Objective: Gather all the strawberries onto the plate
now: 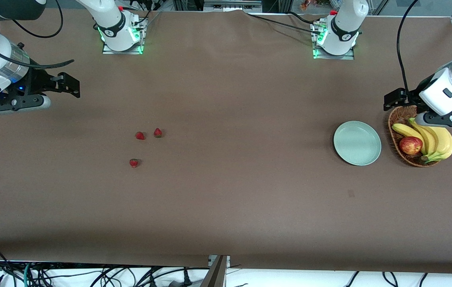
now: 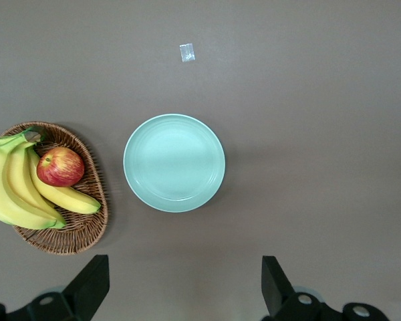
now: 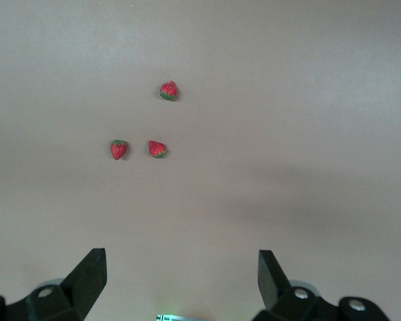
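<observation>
Front view: strawberries [image 1: 140, 135] off plate [image 1: 357, 142].

Three strawberries [image 1: 140, 136] [image 1: 158, 132] [image 1: 134, 162] lying on table [image 1: 226, 191], third at 6 o'clock of other two. One plate [image 1: 357, 143] sitting at 9 o'clock of one basket [image 1: 396, 119], basket holding one apple [image 1: 410, 145] and one banana bunch [image 1: 435, 141].

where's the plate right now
The plate sits on the table toward the left arm's end, beside the basket, with nothing on it.
</observation>
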Controlling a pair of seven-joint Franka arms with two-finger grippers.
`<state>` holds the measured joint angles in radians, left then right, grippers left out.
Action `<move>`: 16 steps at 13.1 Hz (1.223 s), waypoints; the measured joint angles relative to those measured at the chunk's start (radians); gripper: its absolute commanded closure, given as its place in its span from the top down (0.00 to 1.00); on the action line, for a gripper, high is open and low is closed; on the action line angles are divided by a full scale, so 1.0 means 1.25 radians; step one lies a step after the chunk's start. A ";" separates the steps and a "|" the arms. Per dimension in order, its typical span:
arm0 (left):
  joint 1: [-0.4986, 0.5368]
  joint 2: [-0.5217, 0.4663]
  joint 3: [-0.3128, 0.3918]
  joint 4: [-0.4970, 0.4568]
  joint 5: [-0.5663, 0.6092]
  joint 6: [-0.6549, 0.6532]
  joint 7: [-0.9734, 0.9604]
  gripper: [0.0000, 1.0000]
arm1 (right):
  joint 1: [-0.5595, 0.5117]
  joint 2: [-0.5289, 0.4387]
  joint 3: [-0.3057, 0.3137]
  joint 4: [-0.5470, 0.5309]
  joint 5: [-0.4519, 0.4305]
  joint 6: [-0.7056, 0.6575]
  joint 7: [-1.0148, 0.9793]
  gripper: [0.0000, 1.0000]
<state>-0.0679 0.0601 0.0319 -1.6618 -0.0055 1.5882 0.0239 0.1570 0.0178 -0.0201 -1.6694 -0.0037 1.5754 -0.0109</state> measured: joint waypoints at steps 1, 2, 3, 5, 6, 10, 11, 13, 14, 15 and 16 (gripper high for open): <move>0.000 0.000 0.000 0.000 0.000 0.000 0.000 1.00 | 0.000 0.000 0.000 0.000 0.003 0.000 0.000 1.00; 0.000 0.001 0.000 0.000 0.000 0.000 0.000 1.00 | 0.000 0.000 0.000 0.000 0.009 -0.001 0.000 1.00; 0.000 0.001 -0.001 0.000 0.000 0.000 0.000 1.00 | 0.000 0.000 0.000 0.000 0.015 -0.001 0.000 1.00; 0.000 0.002 -0.001 0.000 -0.001 0.000 0.000 1.00 | 0.000 0.000 0.000 0.000 0.026 -0.001 0.000 1.00; 0.000 0.002 -0.001 0.000 -0.001 0.000 0.000 1.00 | 0.000 0.001 0.001 0.000 0.027 -0.001 0.000 1.00; 0.000 0.003 -0.001 0.000 -0.001 0.000 0.000 1.00 | 0.000 0.003 0.001 -0.018 0.034 -0.001 0.000 1.00; 0.000 0.004 -0.001 0.000 -0.001 0.000 0.000 1.00 | 0.001 0.005 0.002 -0.035 0.044 0.004 0.000 1.00; 0.000 0.007 -0.001 0.000 -0.001 0.000 0.000 1.00 | 0.002 0.015 0.004 -0.093 0.058 0.060 0.004 1.00; 0.000 0.008 -0.001 0.000 -0.001 0.000 0.000 1.00 | 0.002 0.024 0.005 -0.130 0.064 0.100 0.005 1.00; 0.000 0.009 -0.001 0.000 -0.001 0.000 0.000 1.00 | 0.005 0.038 0.006 -0.167 0.073 0.144 0.005 1.00; 0.000 0.009 -0.001 0.000 -0.001 0.000 0.000 1.00 | 0.012 0.057 0.006 -0.196 0.077 0.188 0.005 1.00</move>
<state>-0.0685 0.0719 0.0310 -1.6618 -0.0063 1.5883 0.0239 0.1718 0.0892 -0.0120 -1.9145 0.0927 1.8104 -0.0048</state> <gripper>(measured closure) 0.000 0.000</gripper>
